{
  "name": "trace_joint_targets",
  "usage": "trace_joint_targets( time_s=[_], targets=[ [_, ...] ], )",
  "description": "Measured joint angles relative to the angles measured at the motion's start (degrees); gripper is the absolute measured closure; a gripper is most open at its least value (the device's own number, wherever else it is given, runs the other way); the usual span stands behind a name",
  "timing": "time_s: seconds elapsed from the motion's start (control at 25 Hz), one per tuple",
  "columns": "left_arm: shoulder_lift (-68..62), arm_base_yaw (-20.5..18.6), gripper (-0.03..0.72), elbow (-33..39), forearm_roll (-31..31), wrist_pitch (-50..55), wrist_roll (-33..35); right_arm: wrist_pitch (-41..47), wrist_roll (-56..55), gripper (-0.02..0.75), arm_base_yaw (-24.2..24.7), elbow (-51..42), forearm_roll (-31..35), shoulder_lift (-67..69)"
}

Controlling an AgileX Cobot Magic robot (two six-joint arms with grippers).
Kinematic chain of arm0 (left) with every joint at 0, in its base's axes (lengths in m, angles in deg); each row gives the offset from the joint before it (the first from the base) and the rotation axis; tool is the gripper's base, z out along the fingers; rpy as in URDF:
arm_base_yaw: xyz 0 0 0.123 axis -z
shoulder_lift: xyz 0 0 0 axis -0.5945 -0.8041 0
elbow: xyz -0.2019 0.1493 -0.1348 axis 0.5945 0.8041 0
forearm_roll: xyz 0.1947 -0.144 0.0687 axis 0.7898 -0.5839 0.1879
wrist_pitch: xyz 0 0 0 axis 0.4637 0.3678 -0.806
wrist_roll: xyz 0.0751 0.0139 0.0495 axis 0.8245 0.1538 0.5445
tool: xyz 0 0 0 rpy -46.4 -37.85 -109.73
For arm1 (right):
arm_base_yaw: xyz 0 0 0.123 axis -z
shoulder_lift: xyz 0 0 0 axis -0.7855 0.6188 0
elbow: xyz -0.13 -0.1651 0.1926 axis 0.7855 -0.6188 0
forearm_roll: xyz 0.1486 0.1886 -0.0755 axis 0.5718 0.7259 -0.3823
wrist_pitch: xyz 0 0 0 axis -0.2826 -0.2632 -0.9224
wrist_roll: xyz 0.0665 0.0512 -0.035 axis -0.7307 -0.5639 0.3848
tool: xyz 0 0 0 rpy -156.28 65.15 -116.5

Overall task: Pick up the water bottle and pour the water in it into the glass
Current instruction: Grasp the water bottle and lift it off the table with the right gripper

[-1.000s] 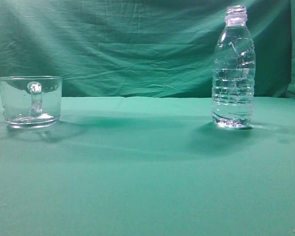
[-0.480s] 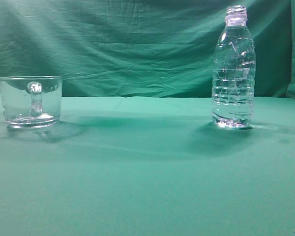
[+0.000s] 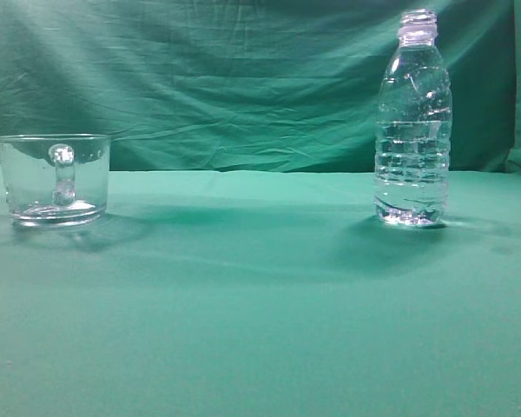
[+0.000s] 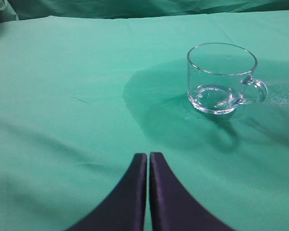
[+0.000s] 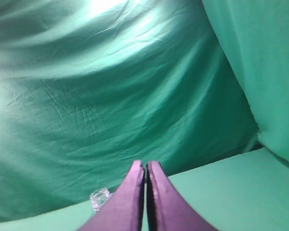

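The water bottle (image 3: 412, 126) stands upright and uncapped on the green cloth at the right, with clear water (image 3: 410, 178) up to about the middle of its body. The glass (image 3: 54, 178) is a short clear mug at the left, handle facing the camera, and looks empty. No gripper shows in the exterior view. In the left wrist view my left gripper (image 4: 148, 156) is shut and empty, well short of the glass (image 4: 221, 79). In the right wrist view my right gripper (image 5: 145, 165) is shut and empty; only the bottle's neck (image 5: 100, 198) shows, beside its left finger.
Green cloth (image 3: 260, 295) covers the table, and a green backdrop (image 3: 226, 78) hangs behind it. A fold of cloth hangs at the far right (image 5: 260, 62).
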Motion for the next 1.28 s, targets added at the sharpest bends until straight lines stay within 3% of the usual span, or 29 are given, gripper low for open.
trace_joint_targets(
  time_s=[0.16,0.4,0.64,0.84,1.0,1.2,1.24,1.28],
  targets=[
    [0.0,0.0,0.688,0.0,0.0,0.0,0.0,1.5,0.5,0.738,0.0,4.9,-5.2,8.6],
    [0.0,0.0,0.688,0.0,0.0,0.0,0.0,1.1,0.5,0.738,0.0,9.8,-6.7,23.2],
    [0.0,0.0,0.688,0.0,0.0,0.0,0.0,-10.6,-0.5,0.738,-0.2,10.2,-19.0,39.3],
    [0.0,0.0,0.688,0.0,0.0,0.0,0.0,-19.8,-1.8,0.738,-4.4,10.6,-22.9,52.2],
    [0.0,0.0,0.688,0.0,0.0,0.0,0.0,-28.4,-1.8,0.545,-5.9,10.7,-26.0,61.4],
    [0.0,0.0,0.688,0.0,0.0,0.0,0.0,-40.3,-1.9,0.175,-6.1,10.7,-27.4,72.0],
    [0.0,0.0,0.688,0.0,0.0,0.0,0.0,-40.3,-1.9,0.175,-6.1,10.7,-27.4,72.0],
    [0.0,0.0,0.688,0.0,0.0,0.0,0.0,-43.9,-2.1,0.094,-6.1,11.5,-28.1,76.2]
  ],
)
